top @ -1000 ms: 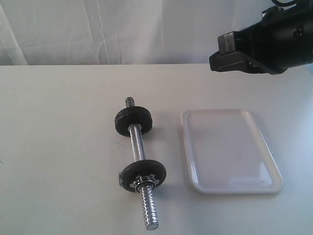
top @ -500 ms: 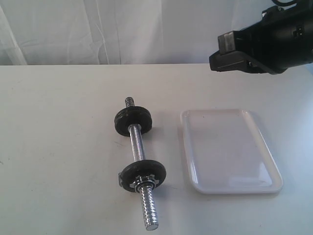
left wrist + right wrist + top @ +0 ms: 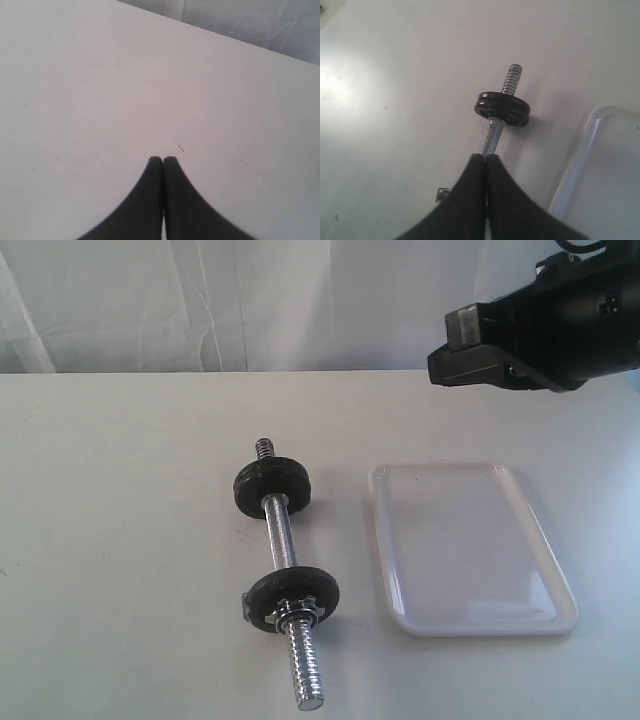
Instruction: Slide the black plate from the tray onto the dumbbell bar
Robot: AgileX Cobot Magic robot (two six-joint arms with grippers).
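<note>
Now, exterior view: dumbbell bar [image 3: 283, 540] lies on white table [image 3: 120, 540], just left of tray [image 3: 480, 628], not touching it. Both weights sit on bar: far black plate [image 3: 272, 486] by one threaded end, near black plate [image 3: 293, 600] with chrome star nut [image 3: 297, 612] against it. Right arm [image 3: 540, 335] hangs high at upper right. Left wrist view: left gripper [image 3: 163, 160] fingers pressed together, gripping nothing, over table. Right wrist view: right gripper [image 3: 485, 157] fingers pressed together, gripping nothing, tips above bar shaft, tray corner nearby.
</note>
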